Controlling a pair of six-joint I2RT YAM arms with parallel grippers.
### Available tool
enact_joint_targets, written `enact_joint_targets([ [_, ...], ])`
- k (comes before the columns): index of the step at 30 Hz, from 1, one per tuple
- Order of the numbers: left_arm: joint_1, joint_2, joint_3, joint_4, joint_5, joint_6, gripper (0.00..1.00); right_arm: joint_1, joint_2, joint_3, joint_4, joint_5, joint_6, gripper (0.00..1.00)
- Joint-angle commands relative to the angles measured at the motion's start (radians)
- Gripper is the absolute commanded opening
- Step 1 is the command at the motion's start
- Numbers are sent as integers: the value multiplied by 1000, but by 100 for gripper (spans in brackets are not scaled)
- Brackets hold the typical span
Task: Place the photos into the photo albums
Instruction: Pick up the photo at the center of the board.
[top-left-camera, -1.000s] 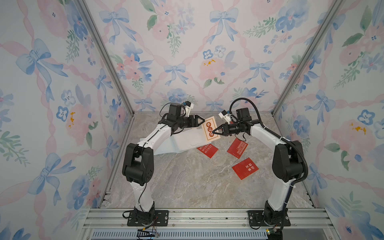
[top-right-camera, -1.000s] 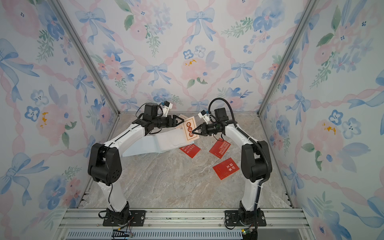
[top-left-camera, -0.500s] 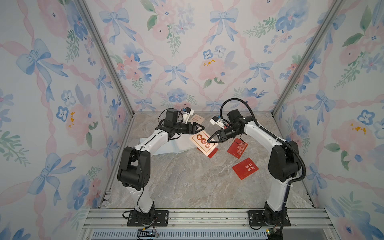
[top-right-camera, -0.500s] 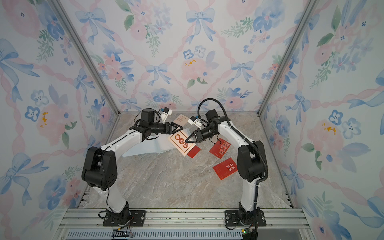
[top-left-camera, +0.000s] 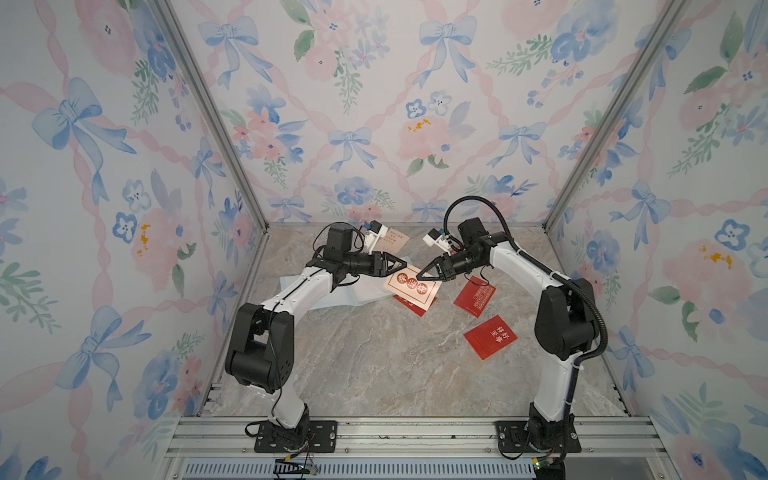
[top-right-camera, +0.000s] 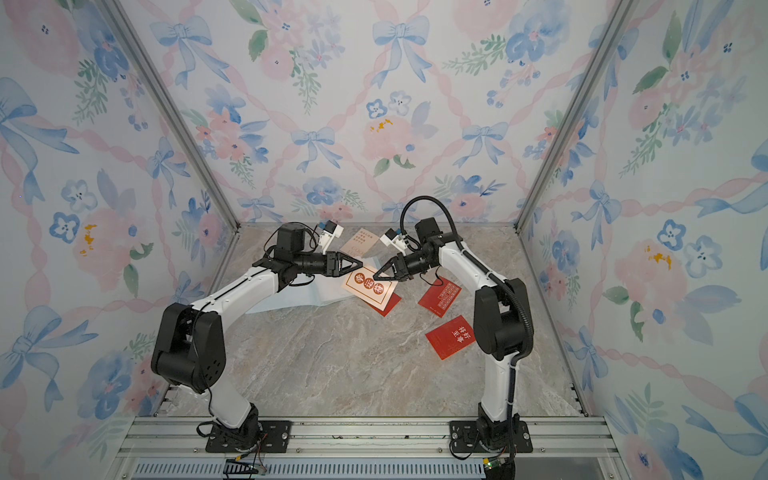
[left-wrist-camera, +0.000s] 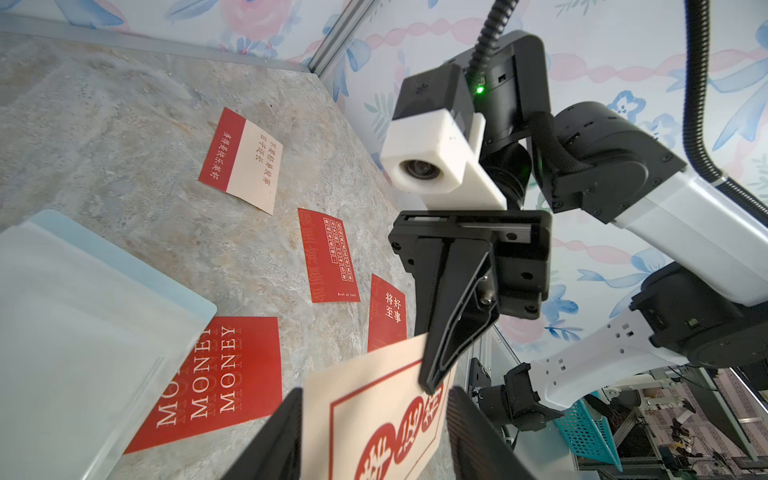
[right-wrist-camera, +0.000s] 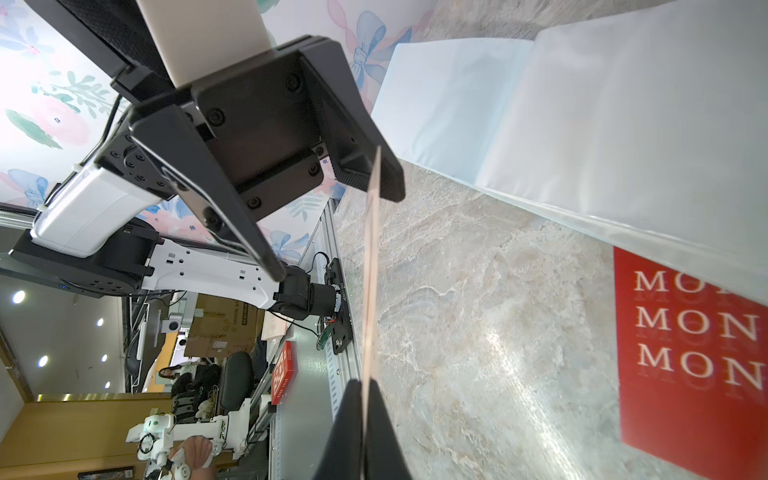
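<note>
On my feed the album (left-wrist-camera: 83, 311) reads pale blue with frosted white sleeves, on a grey-beige marbled table (top-left-camera: 374, 374). Right by the album I see a cream card (top-left-camera: 411, 289) framed and stamped in red, and a red MONEY card (left-wrist-camera: 216, 370) lettered white. Farther from the album, a red grid card (top-left-camera: 473, 296) and a red character card (top-left-camera: 490, 336) carry pale print, and the wallpaper (top-left-camera: 353, 137) shows blue bows and pink flowers.

View from the left gripper (left-wrist-camera: 374, 392), taking its reach as twelve o'clock. Its two dark fingers (left-wrist-camera: 278, 440) stand apart on either side of a cream photo (left-wrist-camera: 370, 419) printed in red. At twelve o'clock the right gripper (left-wrist-camera: 431, 383), jaws closed, pinches that photo's far edge. At ten o'clock the pale blue album (left-wrist-camera: 83, 332) overlaps a red MONEY photo (left-wrist-camera: 224, 374). Toward eleven o'clock, three more lie on the marble table (left-wrist-camera: 104, 124): a red grid photo (left-wrist-camera: 328, 257), a red photo with white characters (left-wrist-camera: 386, 311) and a red-and-cream photo (left-wrist-camera: 241, 162).
</note>
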Motion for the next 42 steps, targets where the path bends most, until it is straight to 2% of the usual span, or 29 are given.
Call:
enact_joint_targets([
  [1, 8, -8, -23, 5, 18, 21, 55, -8, 16, 12, 78, -23, 57, 3],
  [2, 8, -7, -27, 5, 21, 21, 55, -6, 17, 11, 92, -26, 66, 0],
  [6, 9, -5, -32, 5, 15, 28, 55, 7, 24, 29, 62, -34, 36, 0],
  [9, 9, -1, -33, 6, 23, 25, 48, 4, 36, 37, 65, -34, 39, 0],
  [11, 9, -2, -35, 4, 24, 27, 40, 1, 41, 35, 91, -34, 61, 0],
  [14, 9, 6, -32, 4, 25, 26, 12, 1, 47, 33, 126, -33, 92, 0],
  [16, 9, 9, -30, 4, 21, 22, 0, 1, 46, 23, 176, -28, 136, 0],
  [17, 13, 8, -30, 4, 13, 20, 0, 1, 41, 13, 215, -23, 167, 0],
  [18, 17, 8, -30, 5, 5, 19, 0, -1, 37, -2, 258, -17, 200, 5],
  [21, 39, 1, -32, 8, -69, -4, 0, -28, 9, -107, 566, 14, 442, 35],
  [23, 67, -18, -61, 77, -150, -97, 0, -71, -13, -244, 972, 50, 773, 47],
  [24, 80, -35, -107, 183, -159, -186, 0, -93, -12, -307, 1180, 69, 926, 49],
  [26, 105, -84, -240, 525, -144, -415, 0, -142, 33, -415, 1646, 128, 1296, 52],
  [28, 105, -114, -289, 648, -186, -505, 0, -154, 141, -424, 2054, 160, 1616, 52],
  [29, 96, -117, -282, 650, -190, -508, 0, -150, 202, -401, 2167, 176, 1725, 52],
  [34, 73, -125, -268, 662, -206, -532, 0, -85, 253, -382, 2162, 203, 1692, 52],
  [42, 85, -159, -304, 763, -288, -643, 0, -39, 187, -368, 2049, 216, 1590, 52],
])
